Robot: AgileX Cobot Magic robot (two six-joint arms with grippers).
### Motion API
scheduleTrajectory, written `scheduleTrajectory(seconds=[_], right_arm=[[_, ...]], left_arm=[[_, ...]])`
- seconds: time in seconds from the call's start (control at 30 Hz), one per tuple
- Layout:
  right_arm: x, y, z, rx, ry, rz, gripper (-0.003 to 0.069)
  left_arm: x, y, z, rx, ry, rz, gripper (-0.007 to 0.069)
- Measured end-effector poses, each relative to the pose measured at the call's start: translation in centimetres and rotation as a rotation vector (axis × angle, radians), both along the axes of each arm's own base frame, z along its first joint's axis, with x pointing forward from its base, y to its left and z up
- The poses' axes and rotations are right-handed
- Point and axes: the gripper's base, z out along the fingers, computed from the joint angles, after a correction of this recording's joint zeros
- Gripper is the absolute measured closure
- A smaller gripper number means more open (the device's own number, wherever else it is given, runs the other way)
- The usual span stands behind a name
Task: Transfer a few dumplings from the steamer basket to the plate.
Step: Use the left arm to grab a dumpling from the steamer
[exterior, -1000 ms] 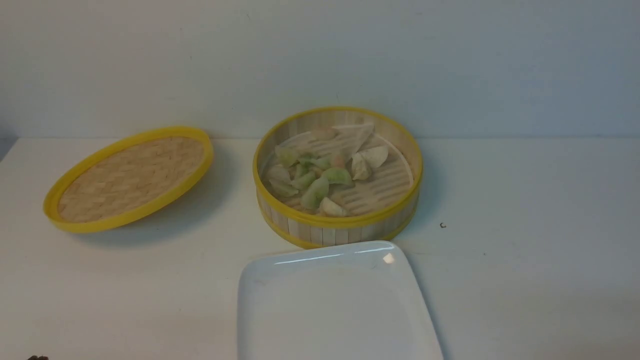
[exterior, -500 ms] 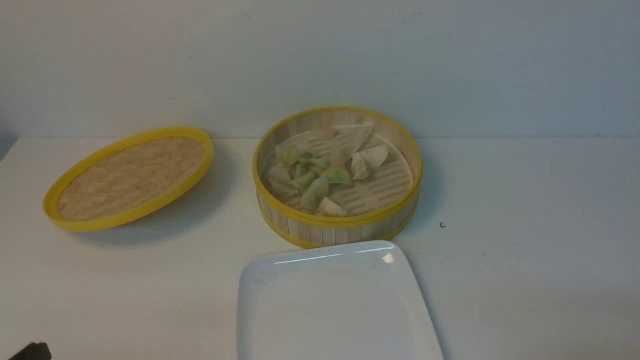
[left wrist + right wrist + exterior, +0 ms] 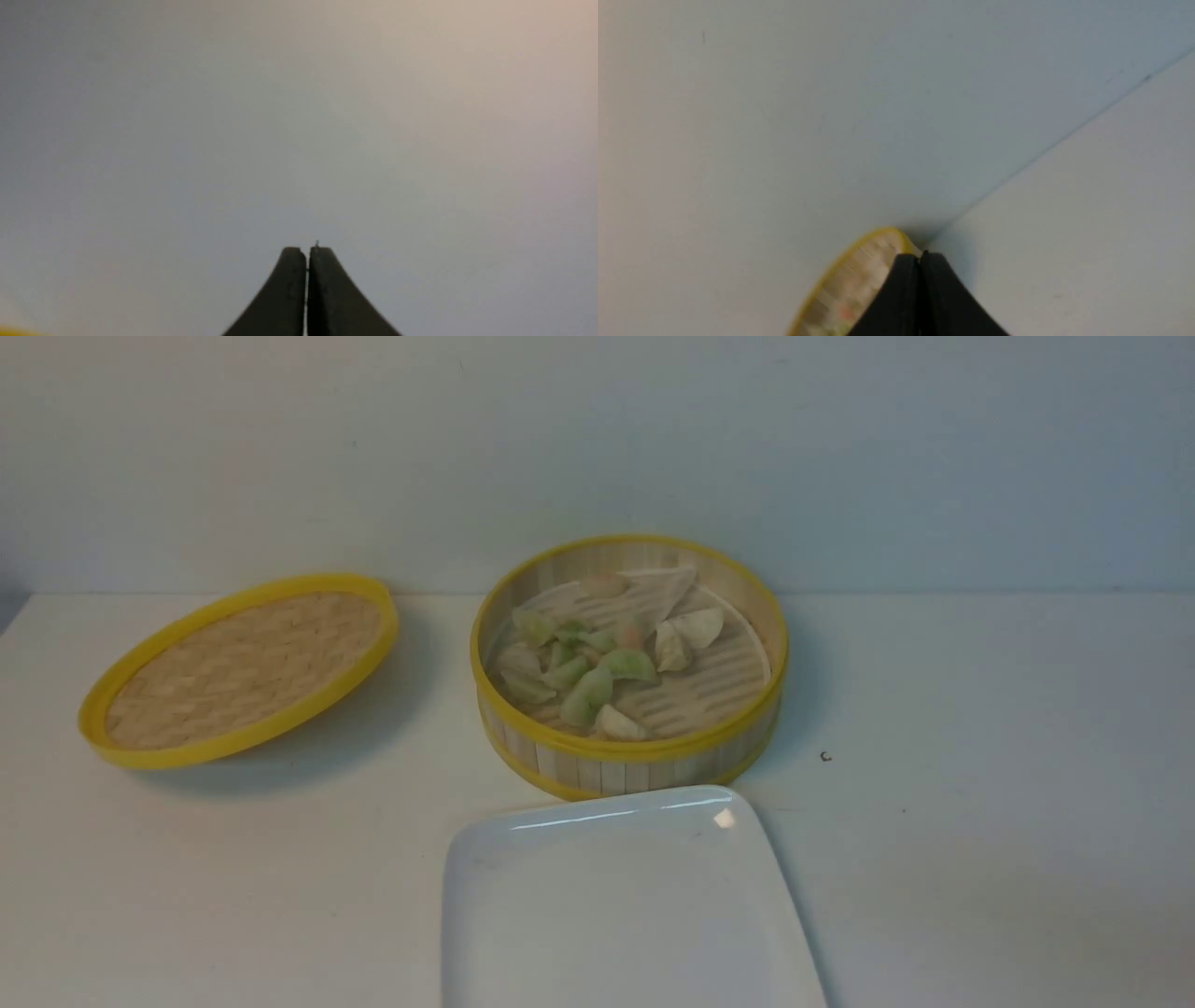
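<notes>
In the front view I see the steamer basket in the upper middle of the frame, with the dumplings inside it, some pale green and some off-white. Most of them are gathered toward the left part of the basket floor. The plate is at the lower middle of the frame, just in front of the basket, and its bottom part is cut by the frame edge. At the left of the frame the woven lid lies tilted on the white table. My left gripper shows only in its own wrist view, at the bottom middle; its fingers are closed together, with nothing between them. My right gripper is also closed and empty, at the bottom middle of its wrist view, where the basket appears, I think, as a blurred yellow rim.
</notes>
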Motion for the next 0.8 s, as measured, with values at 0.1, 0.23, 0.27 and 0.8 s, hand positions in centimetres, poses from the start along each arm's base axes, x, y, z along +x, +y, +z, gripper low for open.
scheduleTrajectory(seconds=[0.1, 0.23, 0.27, 0.8], right_arm=[[0.0, -0.3, 0.2, 0.111, -0.021, -0.022, 0.0671], [0.0, -0.6, 0.4, 0.128, -0.038, -0.052, 0.0671], [0.0, -0.7, 0.4, 0.138, -0.044, -0.062, 0.0671], [1.8, 3.9, 7.9, -0.501, 0.482, 0.593, 0.0671]], left_arm=[[-1.6, -0.8, 5.6, 0.191, -0.071, 0.0, 0.0634], [0.2, -2.4, 11.6, 0.403, 0.204, -0.113, 0.0634], [1.4, -2.8, 12.5, 0.448, 0.336, -0.168, 0.0634], [22.3, -11.0, 0.4, 0.725, 1.45, -0.985, 0.0634]])
